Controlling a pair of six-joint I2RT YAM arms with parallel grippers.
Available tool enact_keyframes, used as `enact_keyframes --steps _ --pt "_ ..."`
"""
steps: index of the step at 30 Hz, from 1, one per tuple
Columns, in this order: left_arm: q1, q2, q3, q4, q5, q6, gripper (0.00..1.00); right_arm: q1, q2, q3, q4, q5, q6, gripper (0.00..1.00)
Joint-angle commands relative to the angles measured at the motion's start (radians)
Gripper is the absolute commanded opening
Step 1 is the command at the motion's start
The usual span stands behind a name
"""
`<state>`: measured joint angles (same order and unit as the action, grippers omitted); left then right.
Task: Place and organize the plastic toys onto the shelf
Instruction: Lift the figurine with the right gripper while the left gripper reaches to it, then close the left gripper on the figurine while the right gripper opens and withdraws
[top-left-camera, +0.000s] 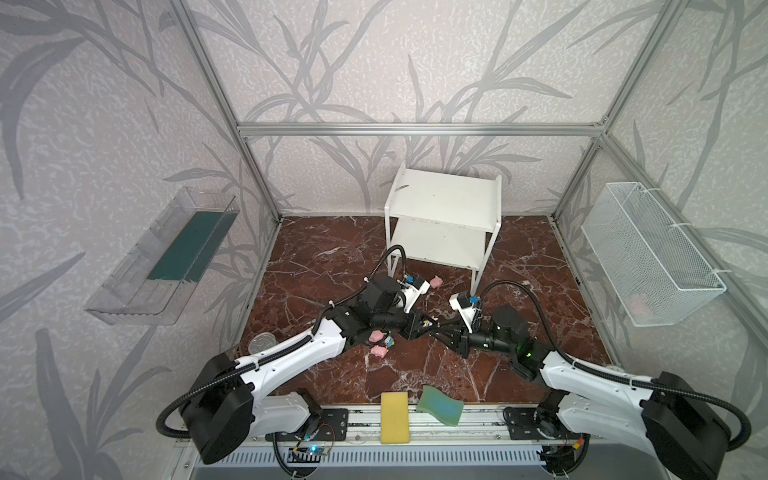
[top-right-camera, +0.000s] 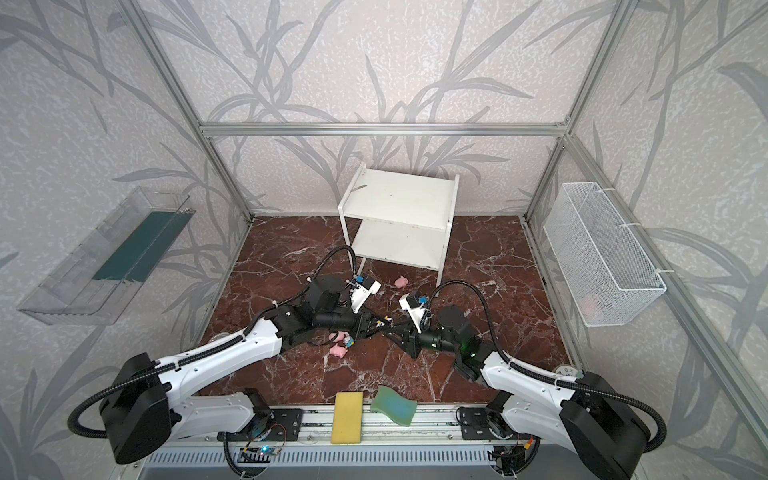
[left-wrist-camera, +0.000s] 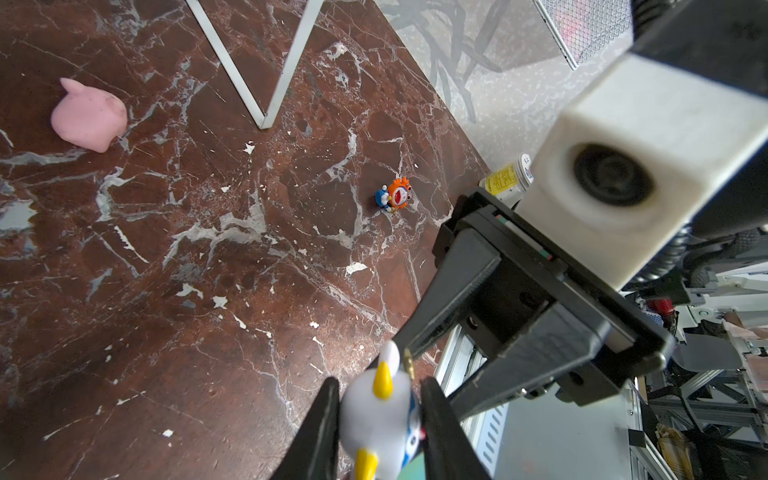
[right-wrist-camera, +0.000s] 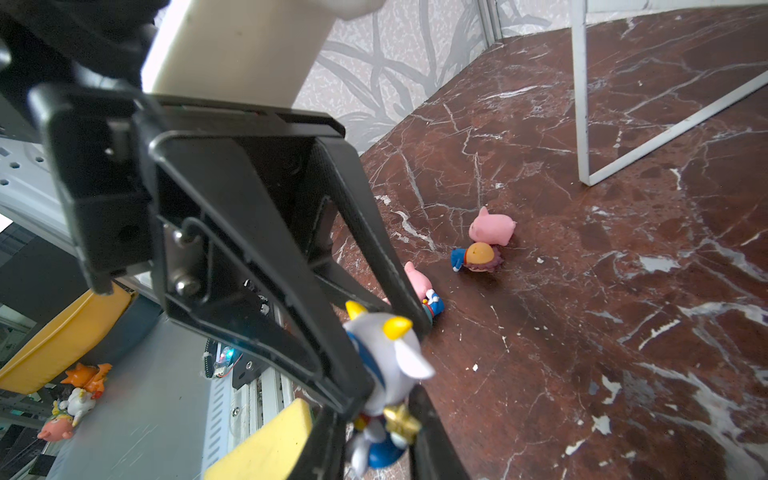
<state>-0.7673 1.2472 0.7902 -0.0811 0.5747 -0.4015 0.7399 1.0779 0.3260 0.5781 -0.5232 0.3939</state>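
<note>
A white figurine with yellow horns (left-wrist-camera: 376, 419) hangs over the floor's middle, held from both sides. My left gripper (left-wrist-camera: 380, 386) is shut on its head, and my right gripper (right-wrist-camera: 374, 419) is shut on its body (right-wrist-camera: 384, 365). In both top views the two grippers meet tip to tip (top-left-camera: 432, 326) (top-right-camera: 386, 325). The white shelf (top-left-camera: 444, 199) (top-right-camera: 399, 195) stands at the back with bare boards. One pink pig (top-left-camera: 436, 282) lies before its legs. Two pigs (top-left-camera: 379, 351) and a blue figurine (top-left-camera: 388, 340) lie by my left arm. An orange-maned figurine (left-wrist-camera: 395, 197) stands on the floor.
A yellow sponge (top-left-camera: 395, 417) and a green sponge (top-left-camera: 440, 405) lie at the front edge. A clear tray (top-left-camera: 166, 257) hangs on the left wall. A wire basket (top-left-camera: 652, 257) on the right wall holds something pink. A small round jar (top-left-camera: 262, 341) sits front left.
</note>
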Motion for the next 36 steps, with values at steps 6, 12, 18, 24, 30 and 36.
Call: enact_keyframes --steps 6,12,18,24,30,36 --pt "0.003 0.002 0.029 -0.020 0.001 0.017 0.21 0.013 -0.032 -0.011 0.035 0.019 -0.018 0.30" --pt "0.003 -0.005 0.042 -0.054 -0.061 0.042 0.21 0.015 -0.049 -0.014 -0.006 0.005 -0.026 0.48" --pt "0.003 -0.005 0.101 -0.137 -0.202 0.125 0.21 0.015 -0.140 -0.024 -0.196 0.092 -0.062 0.69" --pt "0.002 0.057 0.199 -0.121 -0.271 0.245 0.22 0.015 -0.367 -0.026 -0.488 0.388 -0.057 0.80" --pt "-0.003 0.163 0.326 -0.197 -0.145 0.446 0.23 0.013 -0.535 -0.021 -0.631 0.408 -0.142 0.84" --pt "-0.024 0.162 0.348 -0.193 -0.104 0.594 0.23 0.013 -0.523 0.009 -0.672 0.375 -0.163 0.84"
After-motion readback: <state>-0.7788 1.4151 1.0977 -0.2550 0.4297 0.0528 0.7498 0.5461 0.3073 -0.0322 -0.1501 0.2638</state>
